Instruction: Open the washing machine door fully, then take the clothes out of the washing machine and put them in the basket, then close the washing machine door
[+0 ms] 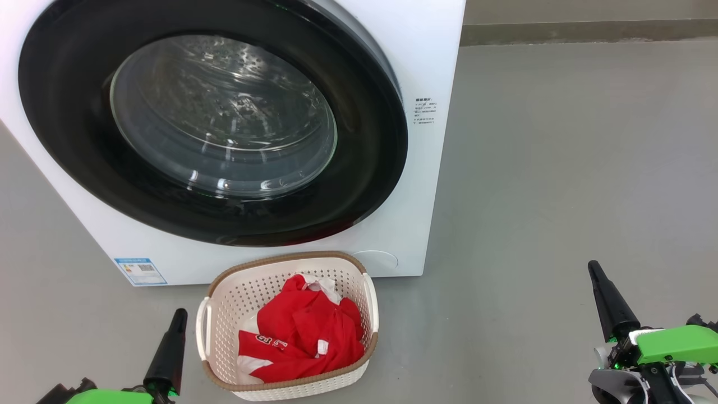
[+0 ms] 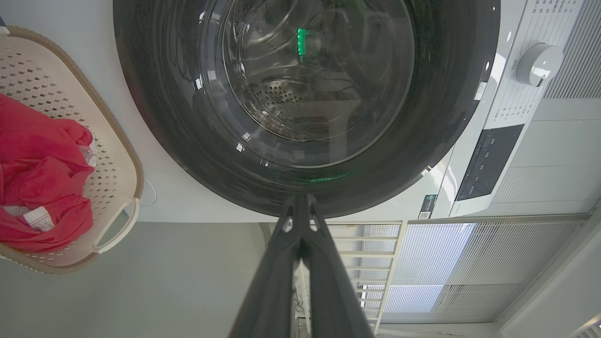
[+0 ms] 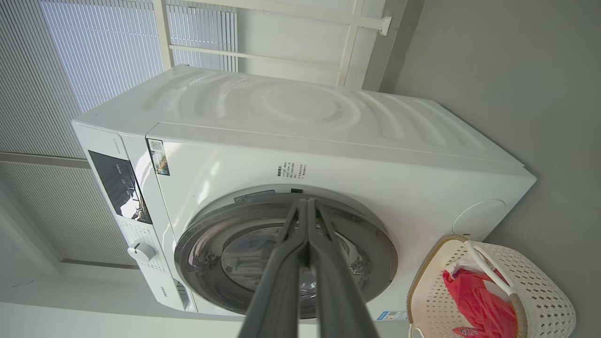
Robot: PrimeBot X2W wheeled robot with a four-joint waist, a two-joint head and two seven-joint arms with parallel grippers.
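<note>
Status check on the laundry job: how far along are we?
Done: the clothes lie in the basket, and the washing machine door looks shut against the washing machine; no red shows through its glass. In hand: nothing; the left gripper and right gripper are shut, empty, apart from everything. Left: nothing apparent.

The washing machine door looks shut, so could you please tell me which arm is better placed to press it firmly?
Left, probably. The left gripper, shut, sits before the washing machine door beside the basket; the right gripper, also shut, stands off to the right of the washing machine.
</note>
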